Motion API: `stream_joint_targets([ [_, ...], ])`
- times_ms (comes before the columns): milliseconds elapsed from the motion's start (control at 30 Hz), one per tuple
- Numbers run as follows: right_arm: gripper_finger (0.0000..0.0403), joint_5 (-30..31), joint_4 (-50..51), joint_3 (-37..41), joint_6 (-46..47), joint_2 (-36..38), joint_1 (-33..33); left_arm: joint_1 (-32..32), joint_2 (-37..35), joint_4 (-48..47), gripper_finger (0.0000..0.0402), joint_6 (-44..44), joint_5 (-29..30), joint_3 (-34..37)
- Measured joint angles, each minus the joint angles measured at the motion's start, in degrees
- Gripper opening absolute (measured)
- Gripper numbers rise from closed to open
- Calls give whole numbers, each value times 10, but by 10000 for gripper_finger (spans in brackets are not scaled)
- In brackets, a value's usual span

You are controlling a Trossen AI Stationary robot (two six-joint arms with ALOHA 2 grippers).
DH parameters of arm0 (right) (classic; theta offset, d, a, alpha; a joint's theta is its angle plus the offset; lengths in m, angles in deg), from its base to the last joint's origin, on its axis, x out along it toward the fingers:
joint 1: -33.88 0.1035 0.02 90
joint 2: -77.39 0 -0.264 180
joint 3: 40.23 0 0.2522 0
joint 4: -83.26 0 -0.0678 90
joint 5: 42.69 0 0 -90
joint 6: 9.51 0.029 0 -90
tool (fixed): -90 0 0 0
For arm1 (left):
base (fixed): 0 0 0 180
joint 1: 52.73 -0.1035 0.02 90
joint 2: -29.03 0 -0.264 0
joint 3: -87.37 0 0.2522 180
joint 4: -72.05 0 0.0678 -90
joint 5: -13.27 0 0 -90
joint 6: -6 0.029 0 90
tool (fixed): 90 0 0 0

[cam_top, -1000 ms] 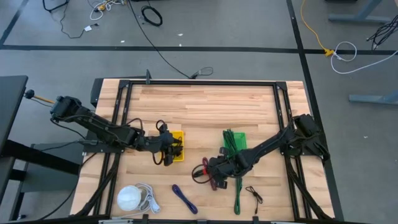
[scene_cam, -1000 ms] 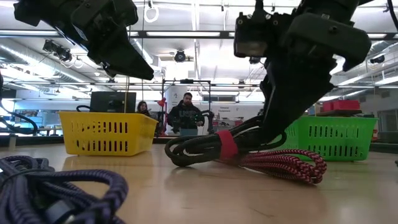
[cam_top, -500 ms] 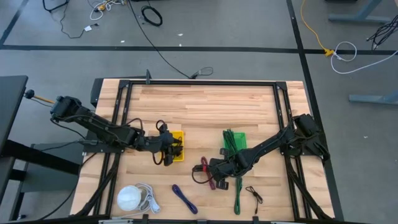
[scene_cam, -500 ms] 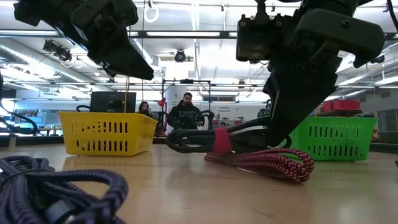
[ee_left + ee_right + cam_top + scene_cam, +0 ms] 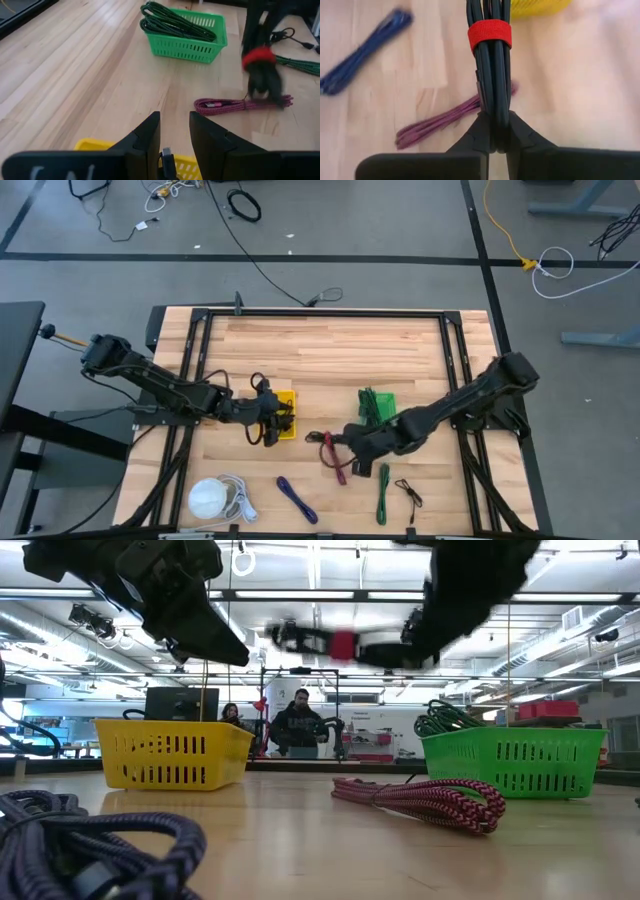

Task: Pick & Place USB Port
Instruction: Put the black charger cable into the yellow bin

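A black cable bundle (image 5: pixel 492 75) with a red strap (image 5: pixel 489 35) is held by my right gripper (image 5: pixel 495 132) high above the table's middle; it also shows in the low view (image 5: pixel 330 643). My right gripper (image 5: pixel 347 443) reaches in from the table's right. A maroon braided cable (image 5: pixel 420 802) lies on the table below it. My left gripper (image 5: pixel 174 125) hovers open over the yellow basket (image 5: pixel 286 416); a small plug (image 5: pixel 167 157) shows between its fingers, and I cannot tell whether it touches them. My right gripper pinches the black bundle between its two fingers at the end (image 5: pixel 493 117) on the near side of the red strap. The fingers lie along the bundle, pointing toward the table's left. The bundle sticks out ahead of the fingertips, roughly level and lifted clear of the table.
A green basket (image 5: pixel 378 406) with green cables stands right of centre. A green cable (image 5: pixel 382 496), a small black cable (image 5: pixel 408 492), a blue cable (image 5: pixel 297 499) and a white object with a cord (image 5: pixel 212 499) lie along the near edge. People stand in the room beyond.
My right gripper has risen with the black bundle and drifted a little toward the far edge. The bundle, which had one end resting on the maroon cable, now hangs roughly level and well clear. The maroon cable has stayed on the table.
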Motion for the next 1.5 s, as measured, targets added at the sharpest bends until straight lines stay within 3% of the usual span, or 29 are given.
stream_joint_targets([
  [300,20,134,29,0,-12,127,1,0,0,41,110,26,0,0],
  [533,20,207,-7,0,-29,189,1,2,0,140,110,90,-10,0],
  [867,20,217,-111,0,-110,200,1,2,0,409,110,233,-19,1],
  [1033,20,204,-187,0,-162,200,1,1,0,496,110,265,-20,1],
  [1300,20,169,-299,-1,-234,178,-8,-21,0,569,110,266,-135,1],
  [1500,20,116,-337,-1,-242,157,-32,-28,0,592,110,266,-169,1],
])
